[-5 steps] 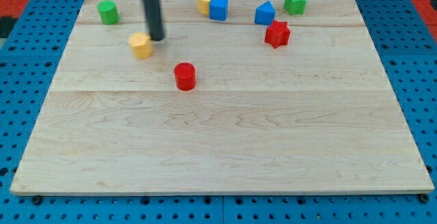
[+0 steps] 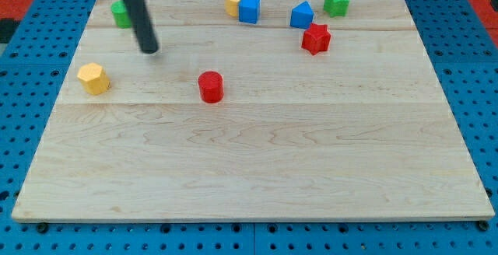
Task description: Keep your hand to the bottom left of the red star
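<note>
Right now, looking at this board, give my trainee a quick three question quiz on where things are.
1. True or false: my tip touches the red star.
2. Which block is nearest my tip? A) green cylinder B) green star C) blue cube
3. Fill in: the yellow hexagonal block lies toward the view's ____ of the red cylinder.

Key: 1 false; 2 A; 3 left.

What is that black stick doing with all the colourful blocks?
That stick is a robot arm's rod. My tip rests on the wooden board, touching no block, far to the view's left of the red star. A yellow block lies below and left of it, a red cylinder to its lower right.
</note>
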Robot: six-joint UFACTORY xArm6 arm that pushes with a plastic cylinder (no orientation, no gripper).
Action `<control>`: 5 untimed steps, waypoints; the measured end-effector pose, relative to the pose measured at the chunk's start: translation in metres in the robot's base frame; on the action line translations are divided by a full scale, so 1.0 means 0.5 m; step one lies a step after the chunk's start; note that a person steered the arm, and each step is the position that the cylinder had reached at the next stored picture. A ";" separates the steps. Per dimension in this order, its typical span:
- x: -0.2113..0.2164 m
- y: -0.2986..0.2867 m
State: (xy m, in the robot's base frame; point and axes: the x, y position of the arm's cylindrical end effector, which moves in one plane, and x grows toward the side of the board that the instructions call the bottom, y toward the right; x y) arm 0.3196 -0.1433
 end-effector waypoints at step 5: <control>0.106 0.546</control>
